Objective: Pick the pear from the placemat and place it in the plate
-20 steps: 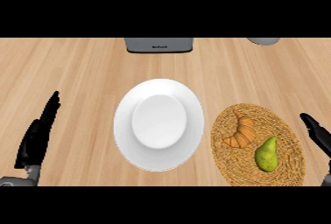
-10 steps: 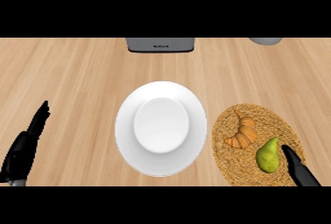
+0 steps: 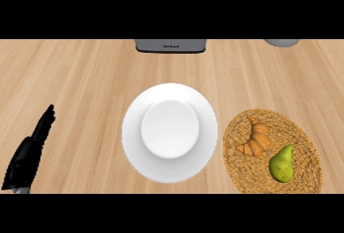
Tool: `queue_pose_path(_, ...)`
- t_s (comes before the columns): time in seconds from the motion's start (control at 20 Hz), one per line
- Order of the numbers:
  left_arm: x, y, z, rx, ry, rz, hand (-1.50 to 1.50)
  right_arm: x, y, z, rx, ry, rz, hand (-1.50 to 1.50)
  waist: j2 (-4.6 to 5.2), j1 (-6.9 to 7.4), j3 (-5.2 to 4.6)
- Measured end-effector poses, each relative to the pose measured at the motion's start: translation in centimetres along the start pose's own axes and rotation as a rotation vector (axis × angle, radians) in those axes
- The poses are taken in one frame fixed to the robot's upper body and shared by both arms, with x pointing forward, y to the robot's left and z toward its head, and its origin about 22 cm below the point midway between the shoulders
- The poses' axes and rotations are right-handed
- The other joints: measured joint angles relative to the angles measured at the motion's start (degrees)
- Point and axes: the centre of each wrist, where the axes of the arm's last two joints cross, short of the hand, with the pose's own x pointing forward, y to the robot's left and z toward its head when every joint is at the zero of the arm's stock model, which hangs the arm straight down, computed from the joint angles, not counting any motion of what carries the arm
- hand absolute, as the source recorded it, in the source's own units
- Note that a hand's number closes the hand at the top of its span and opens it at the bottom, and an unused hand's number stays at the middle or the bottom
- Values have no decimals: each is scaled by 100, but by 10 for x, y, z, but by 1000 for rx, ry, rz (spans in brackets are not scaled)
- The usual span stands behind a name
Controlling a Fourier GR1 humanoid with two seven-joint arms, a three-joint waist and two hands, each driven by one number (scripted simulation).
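Wooden desk (image 3: 80,73) seen from above: white plate (image 3: 170,132) at centre, round woven placemat (image 3: 295,132) just to its right. Green pear (image 3: 282,164) lies on the mat's lower right, stem end tilted up, w/ a croissant (image 3: 255,141) just beside it, apart. Left hand (image 3: 30,152) rests at the lower-left edge, fingers straight & holding nothing; right hand is out of shot. Pear not yet picked. It looks light, smooth-skinned, prob. apt to roll, so the wide lower body seems the best place to take hold, approx. across its middle.
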Motion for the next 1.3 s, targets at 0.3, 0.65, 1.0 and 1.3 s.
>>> queue_pose_path(0.3, 1, 0, -2, -8, -6, -1, 0, 16, -19, -25, 102, 148, 140, -150, 8, 47, 6)
queue_pose_path(0.65, 1, -1, -1, -11, -5, 2, 0, 37, -6, -60, 250, 279, 272, -150, -8, 53, 14)
queue_pose_path(1.0, 0, -5, -4, -3, 11, 1, 0, 26, 15, -82, 383, 369, 421, -150, -31, -16, 24)
queue_pose_path(1.3, -5, 3, 1, 0, 15, 7, 0, 14, 27, -96, 456, 390, 459, -150, -45, -59, 27)
